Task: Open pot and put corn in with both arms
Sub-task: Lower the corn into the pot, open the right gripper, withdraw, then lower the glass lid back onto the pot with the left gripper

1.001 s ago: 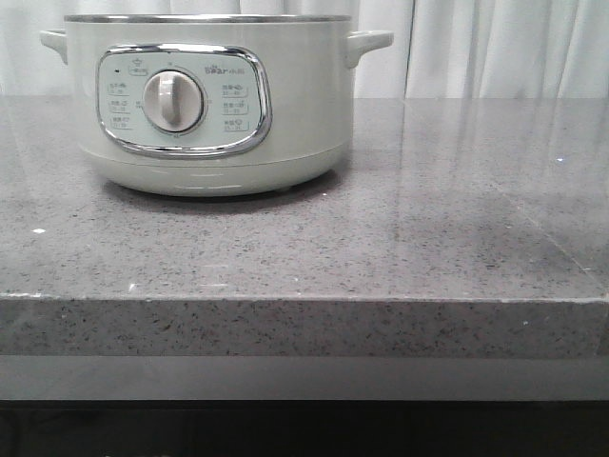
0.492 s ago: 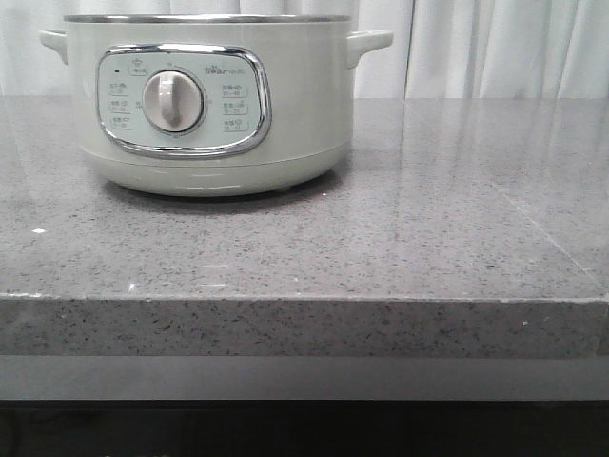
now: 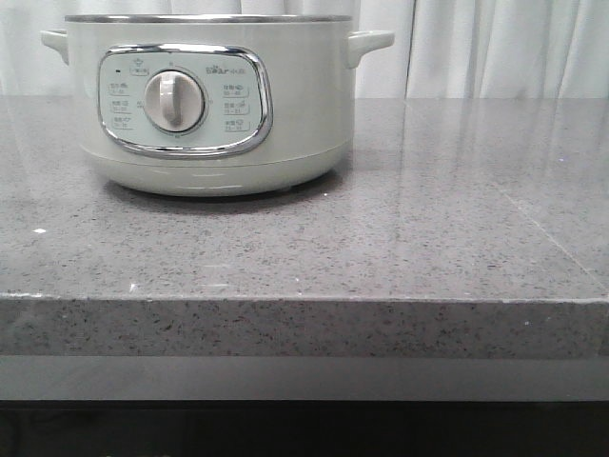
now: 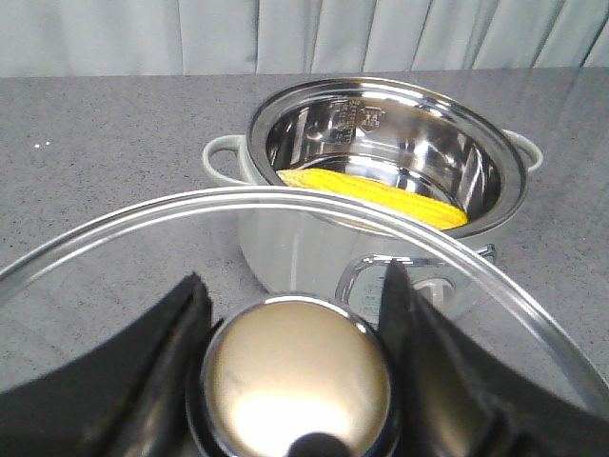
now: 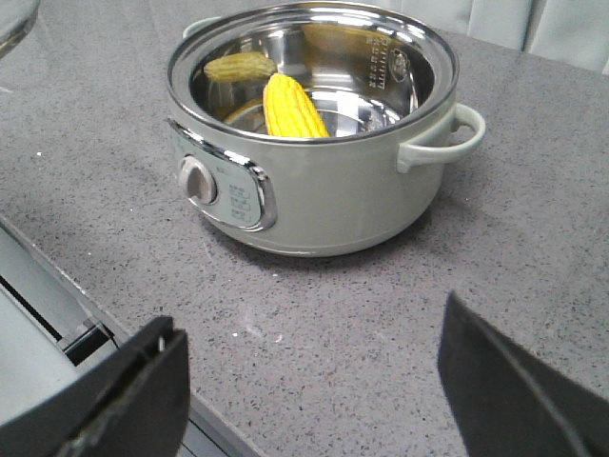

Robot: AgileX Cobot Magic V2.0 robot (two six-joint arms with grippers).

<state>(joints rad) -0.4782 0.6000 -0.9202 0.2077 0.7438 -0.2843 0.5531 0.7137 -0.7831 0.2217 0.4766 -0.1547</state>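
Observation:
The pot (image 3: 285,124) stands at the back left of the counter with no lid on it. From the left wrist its steel bowl (image 4: 400,143) is open, and the yellow corn (image 4: 381,195) lies inside. My left gripper (image 4: 295,286) is shut on the round metal knob (image 4: 297,376) of the glass lid (image 4: 114,276), holding it off the pot on the near side. My right gripper (image 5: 309,319) hangs open over bare counter in front of the pot (image 5: 314,190), with the corn (image 5: 290,107) resting against the bowl's wall. Neither gripper shows in the front view.
The speckled grey stone counter (image 3: 428,238) ends in a front edge (image 3: 304,300) close to the right gripper. A white curtain (image 3: 495,48) hangs behind. The lid's rim (image 5: 14,19) shows at the corner of the right wrist view.
Almost nothing differs in the front view; the pot sits a few pixels further right than a second ago.

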